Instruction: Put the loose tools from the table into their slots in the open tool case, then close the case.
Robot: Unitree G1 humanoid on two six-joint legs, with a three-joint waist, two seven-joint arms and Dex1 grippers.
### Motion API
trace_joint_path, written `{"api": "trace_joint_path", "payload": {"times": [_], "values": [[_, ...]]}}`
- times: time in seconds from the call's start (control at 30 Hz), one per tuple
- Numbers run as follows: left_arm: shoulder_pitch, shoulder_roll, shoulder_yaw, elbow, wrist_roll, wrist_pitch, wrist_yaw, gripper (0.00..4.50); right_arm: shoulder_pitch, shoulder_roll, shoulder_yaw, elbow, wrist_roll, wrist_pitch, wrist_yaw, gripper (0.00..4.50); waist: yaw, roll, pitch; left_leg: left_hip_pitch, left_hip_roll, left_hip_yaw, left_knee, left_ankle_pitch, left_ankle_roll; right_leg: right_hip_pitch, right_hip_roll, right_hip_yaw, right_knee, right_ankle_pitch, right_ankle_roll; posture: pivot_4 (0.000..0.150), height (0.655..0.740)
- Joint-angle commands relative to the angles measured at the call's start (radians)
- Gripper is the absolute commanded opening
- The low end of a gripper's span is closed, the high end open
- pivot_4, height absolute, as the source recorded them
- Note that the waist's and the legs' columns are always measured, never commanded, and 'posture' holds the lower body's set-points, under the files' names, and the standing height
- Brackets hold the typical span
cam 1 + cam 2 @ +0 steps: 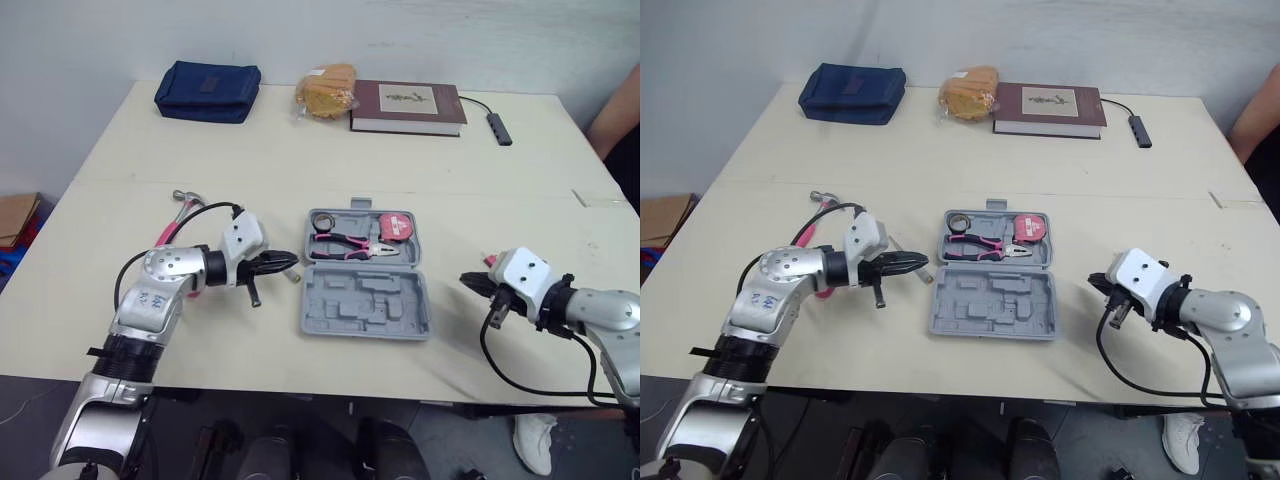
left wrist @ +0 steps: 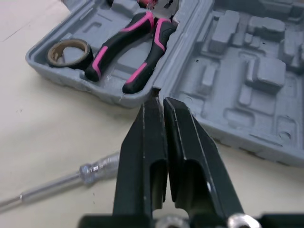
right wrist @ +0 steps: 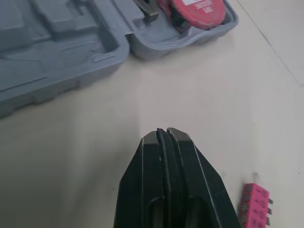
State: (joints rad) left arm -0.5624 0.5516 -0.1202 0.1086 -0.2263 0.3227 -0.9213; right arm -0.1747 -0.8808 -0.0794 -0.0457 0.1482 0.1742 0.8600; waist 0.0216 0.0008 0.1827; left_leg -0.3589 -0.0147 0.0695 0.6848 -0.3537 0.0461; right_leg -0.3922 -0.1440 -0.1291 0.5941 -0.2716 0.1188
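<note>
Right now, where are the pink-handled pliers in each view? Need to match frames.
Left eye: pliers in the tool case's far half, centre.
Right eye: same slot, centre.
Left wrist: pliers past the left hand, beside the tape roll.
Right wrist: dark metal tip beside the red tape measure, probably their nose.
Shared landmark: the tool case.

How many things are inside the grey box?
3, all in the far half of the open grey plastic tool case: a black tape roll on the left, pink-and-black pliers in the middle, a round red tape measure on the right. None seem hidden.
</note>
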Motion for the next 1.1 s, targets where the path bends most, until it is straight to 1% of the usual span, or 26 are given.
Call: {"api": "trace_joint_path", "payload": {"times": [0.03, 0.2, 0.3, 0.4, 0.5, 0.67, 0.87, 1.1], "values": [[-0.039, -0.028, -0.012, 0.011, 0.028, 0.037, 0.046, 0.08, -0.056, 0.023, 0.027, 0.027, -0.028, -0.021, -0.009, 0.0, 0.001, 0.0, 0.0, 0.0, 0.0, 0.0, 0.0, 0.0, 0.0, 0.0, 0.0, 0.0, 0.0, 0.0, 0.0, 0.15, 0.74], [-0.066, -0.024, -0.049, 0.018, 0.057, 0.083, 0.029, 0.08, -0.107, 0.047, 0.069, 0.069, -0.049, -0.03, 0.003, 0.0, 0.001, 0.0, 0.0, -0.001, 0.0, -0.001, 0.0, 0.0, 0.0, 0.0, 0.0, -0.001, -0.001, 0.0, 0.0, 0.15, 0.74], [-0.071, -0.021, -0.052, 0.012, 0.07, 0.127, 0.046, 0.08, -0.139, 0.076, 0.091, 0.097, -0.062, -0.043, 0.0, 0.0, 0.001, 0.0, 0.0, -0.001, 0.0, -0.001, 0.0, 0.0, 0.0, 0.0, 0.0, -0.001, 0.0, 0.0, 0.0, 0.15, 0.74], [-0.073, -0.04, -0.038, 0.015, 0.061, 0.12, 0.052, 0.08, -0.153, 0.089, 0.101, 0.12, -0.067, -0.054, 0.0, 0.0, 0.002, 0.0, 0.0, -0.001, 0.0, -0.002, 0.001, 0.0, 0.0, 0.0, 0.0, -0.002, 0.0, 0.0, 0.0, 0.15, 0.74], [-0.08, -0.037, -0.052, 0.023, 0.081, 0.123, 0.053, 0.08, -0.166, 0.103, 0.11, 0.138, -0.073, -0.064, 0.003, 0.0, 0.001, 0.0, 0.0, -0.002, 0.0, -0.002, 0.001, 0.0, 0.0, 0.0, 0.0, -0.002, 0.0, 0.0, 0.0, 0.15, 0.74], [-0.088, -0.065, -0.062, 0.044, 0.098, 0.109, 0.071, 0.08, -0.185, 0.13, 0.129, 0.151, -0.08, -0.071, 0.011, 0.0, 0.001, 0.0, 0.0, -0.002, 0.0, -0.003, 0.001, 0.0, 0.0, 0.0, 0.0, -0.002, 0.0, 0.0, 0.0, 0.15, 0.74], [-0.095, -0.071, -0.093, 0.06, 0.121, 0.145, 0.055, 0.08, -0.187, 0.138, 0.133, 0.151, -0.078, -0.075, 0.018, 0.0, 0.001, 0.0, 0.0, -0.002, 0.0, -0.003, 0.001, 0.0, 0.0, 0.0, 0.0, -0.002, 0.0, 0.0, 0.0, 0.15, 0.74], [-0.089, -0.099, -0.096, 0.075, 0.119, 0.083, 0.046, 0.08, -0.169, 0.137, 0.132, 0.127, -0.058, -0.077, 0.054, 0.0, 0.001, 0.0, 0.0, -0.002, 0.0, -0.003, 0.001, 0.0, 0.0, 0.0, 0.0, -0.002, 0.0, 0.0, 0.0, 0.15, 0.74]]}}
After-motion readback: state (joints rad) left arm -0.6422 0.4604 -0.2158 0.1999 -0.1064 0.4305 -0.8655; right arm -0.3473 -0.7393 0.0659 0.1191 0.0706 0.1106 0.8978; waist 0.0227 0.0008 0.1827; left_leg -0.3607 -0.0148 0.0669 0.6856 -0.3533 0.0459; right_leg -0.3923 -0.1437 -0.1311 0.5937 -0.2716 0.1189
